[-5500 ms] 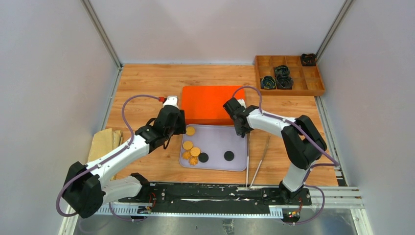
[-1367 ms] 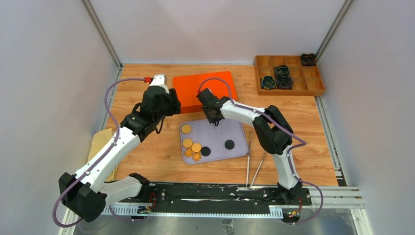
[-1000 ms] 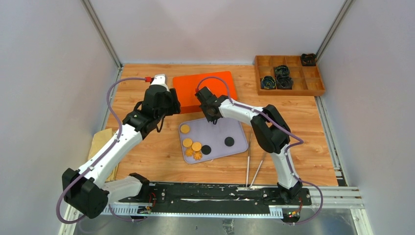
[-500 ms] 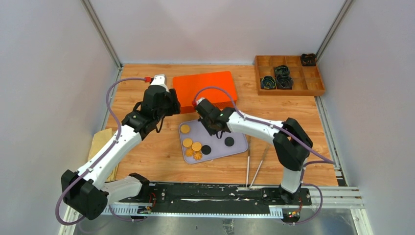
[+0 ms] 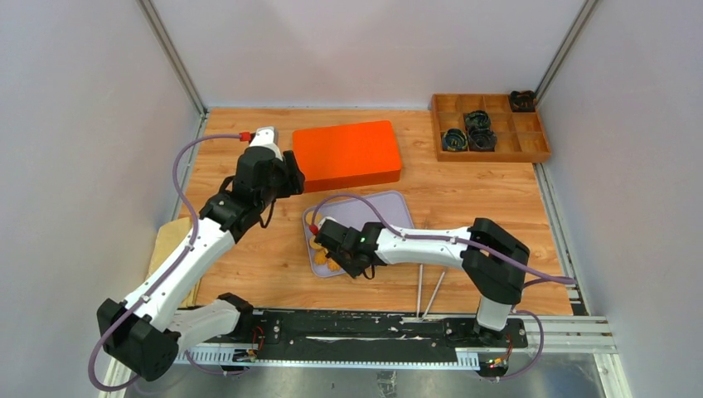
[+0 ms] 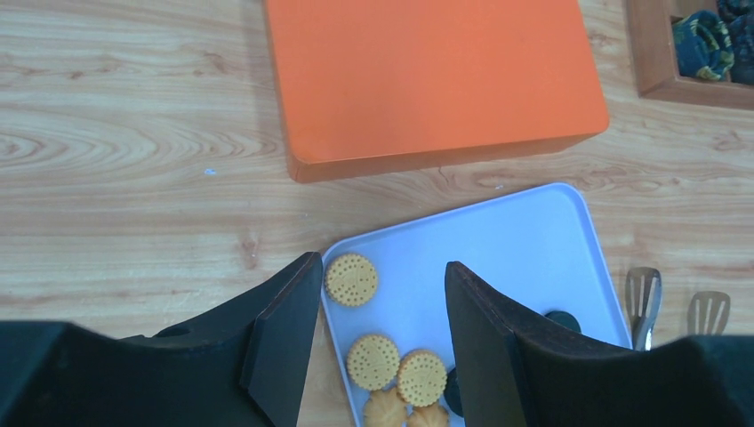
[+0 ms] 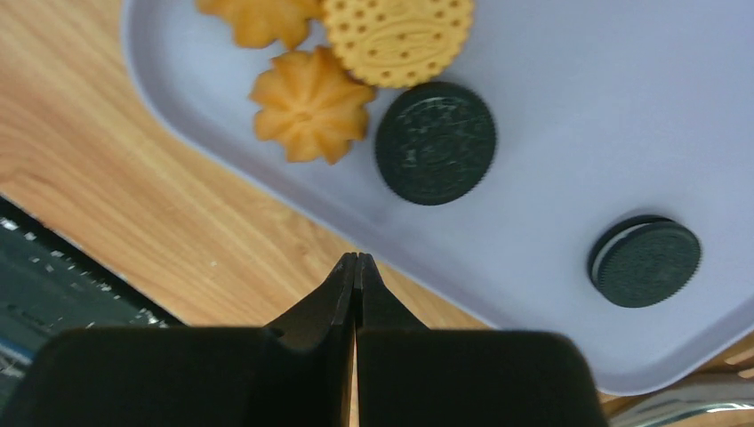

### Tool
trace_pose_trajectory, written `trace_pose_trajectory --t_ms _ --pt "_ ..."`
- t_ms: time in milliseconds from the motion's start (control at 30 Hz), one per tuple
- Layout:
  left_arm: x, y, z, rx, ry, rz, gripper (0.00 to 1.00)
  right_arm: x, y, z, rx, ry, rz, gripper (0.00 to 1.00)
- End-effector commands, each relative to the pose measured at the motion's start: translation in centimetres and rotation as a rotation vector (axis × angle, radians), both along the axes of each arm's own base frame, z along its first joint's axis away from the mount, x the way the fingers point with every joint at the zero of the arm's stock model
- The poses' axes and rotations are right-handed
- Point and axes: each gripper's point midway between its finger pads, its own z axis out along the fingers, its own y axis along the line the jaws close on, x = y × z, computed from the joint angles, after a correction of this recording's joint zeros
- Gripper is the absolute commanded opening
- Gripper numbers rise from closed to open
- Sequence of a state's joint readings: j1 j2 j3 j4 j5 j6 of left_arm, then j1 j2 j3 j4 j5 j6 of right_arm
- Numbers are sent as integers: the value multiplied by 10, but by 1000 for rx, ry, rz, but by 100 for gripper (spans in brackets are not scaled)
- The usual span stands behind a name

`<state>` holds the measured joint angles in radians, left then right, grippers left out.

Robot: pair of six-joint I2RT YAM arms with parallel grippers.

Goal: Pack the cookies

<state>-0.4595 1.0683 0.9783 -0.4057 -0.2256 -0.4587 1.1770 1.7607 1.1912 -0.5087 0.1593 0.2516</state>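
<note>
The wooden desk (image 5: 481,186) is spread across the middle of the top view. At upper centre an orange box (image 5: 348,155) is seen lying flat, slightly turned. In the upper right corner a wooden compartment tray (image 5: 452,106) is set, with dark bundled items (image 5: 477,131) lodged in a few of its cells; what they are cannot be made out. Just below the box, apart from it, a lavender tray (image 6: 525,240) is laid at an angle. A tan cloth (image 5: 170,240) is seen at the left edge, and two thin metal utensils (image 5: 420,286) are laid on the wood to the right of the lavender tray.

Now the left end effector (image 6: 381,267): it is held up over the desk by the box's left end, fingers roughly half apart, nothing gripped between them. The right end effector (image 7: 356,258) is brought low at the middle of the tray's lower edge, fingers pressed fully together with nothing caught, tips poised over bare wood just off the rim.

And the cookies (image 7: 397,36): all are found on the lavender tray, most gathered toward its lower left. Golden round ones are clustered with two flower-shaped ones (image 7: 311,105). Of the two black ones (image 7: 436,142), one is just beside the cluster, the other well apart to the right. One golden cookie (image 6: 351,278) is set alone near the tray's upper left.
</note>
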Motion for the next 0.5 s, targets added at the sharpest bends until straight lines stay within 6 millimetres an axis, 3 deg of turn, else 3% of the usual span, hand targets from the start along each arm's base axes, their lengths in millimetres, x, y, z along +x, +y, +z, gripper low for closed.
trace_pose_trajectory --t_ms 0,267,467 --pt "-8 7 3 -11 -9 14 59 -19 10 -5 9 57 24 0" --pt "-13 16 9 15 -26 30 59 -16 59 -7 78 92 90 0" --pt "-18 22 12 25 -33 41 59 -17 77 -10 85 120 127 0"
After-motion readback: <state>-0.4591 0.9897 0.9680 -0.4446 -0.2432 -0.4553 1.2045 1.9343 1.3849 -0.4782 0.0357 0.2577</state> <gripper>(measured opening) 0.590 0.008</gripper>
